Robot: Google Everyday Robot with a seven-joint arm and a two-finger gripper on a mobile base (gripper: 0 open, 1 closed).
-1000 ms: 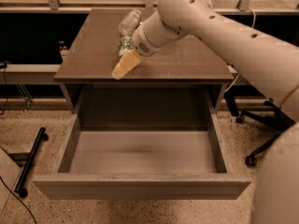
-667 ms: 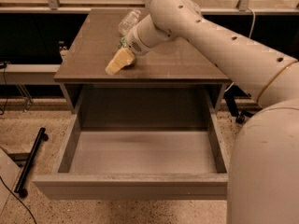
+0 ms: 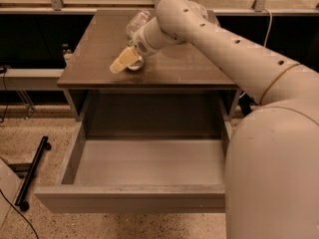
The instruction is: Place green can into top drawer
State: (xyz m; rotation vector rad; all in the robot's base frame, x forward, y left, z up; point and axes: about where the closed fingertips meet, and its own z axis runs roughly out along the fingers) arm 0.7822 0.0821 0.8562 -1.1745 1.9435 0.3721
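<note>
The gripper (image 3: 123, 62) is positioned low over the counter (image 3: 94, 49), near the middle of its front half, at the end of the arm (image 3: 224, 49) that is reached across the counter from its right side. Whether the gripper is spread or pressed together cannot be told. The green can (image 3: 135, 64) is located on the counter directly against the gripper's right side; only its shiny silver end is shown, and contact cannot be confirmed. A clear plastic bottle (image 3: 137, 21) is laid toward the counter's rear edge. The top drawer (image 3: 129, 199) is pulled out below the counter's front edge, with its interior exposed.
</note>
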